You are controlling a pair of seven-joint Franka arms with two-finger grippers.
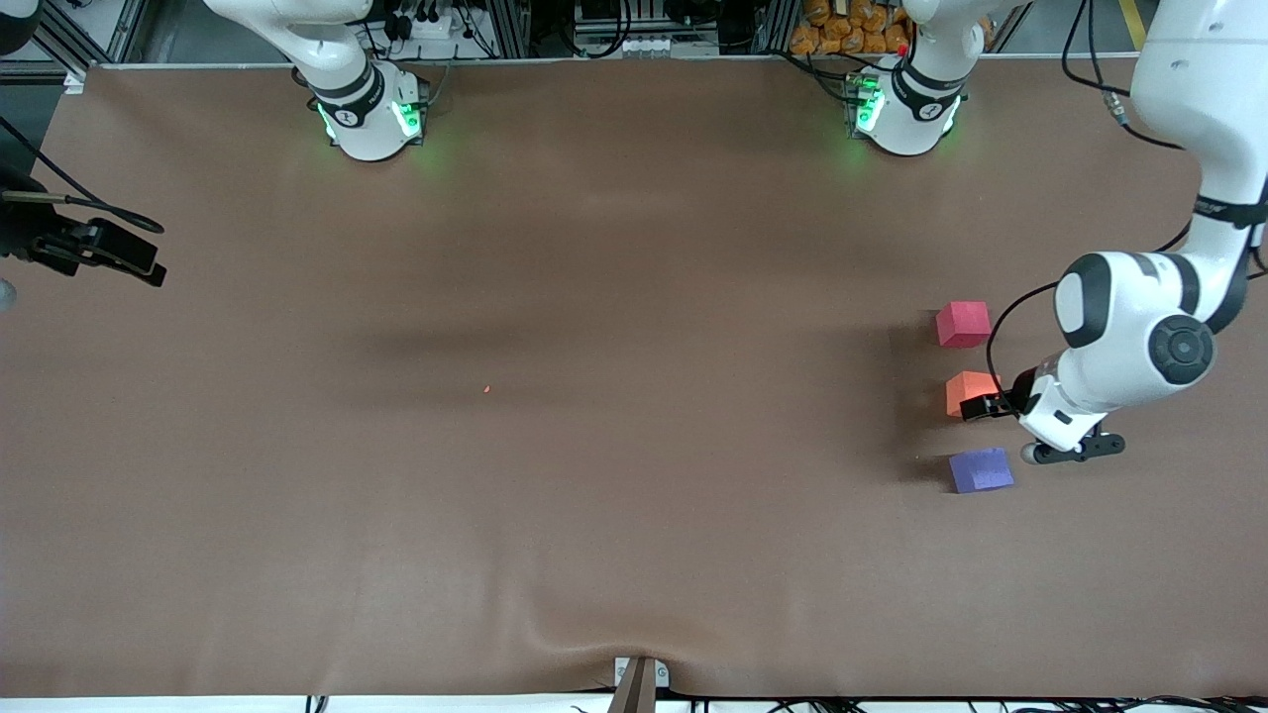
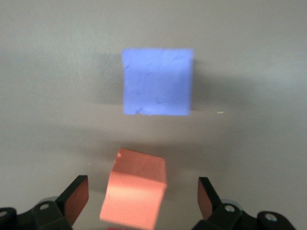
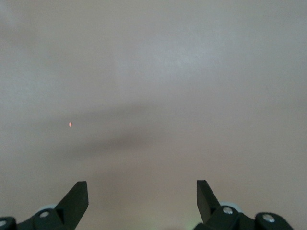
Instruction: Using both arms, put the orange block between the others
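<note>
The orange block (image 1: 969,389) rests on the table between the red-pink cube (image 1: 963,324), which lies farther from the front camera, and the purple-blue cube (image 1: 981,469), which lies nearer. All three stand in a row at the left arm's end of the table. My left gripper (image 1: 983,404) is low at the orange block, open. In the left wrist view the orange block (image 2: 136,191) sits between the fingers with a gap on each side, and the purple-blue cube (image 2: 157,82) lies past it. My right gripper (image 1: 139,259) waits open over bare table at the right arm's end, with nothing between its fingers (image 3: 76,199).
The brown table cover (image 1: 594,515) has a ripple at its edge nearest the front camera. A tiny orange speck (image 1: 486,389) lies mid-table and also shows in the right wrist view (image 3: 70,124). Both arm bases (image 1: 371,114) stand along the table's back edge.
</note>
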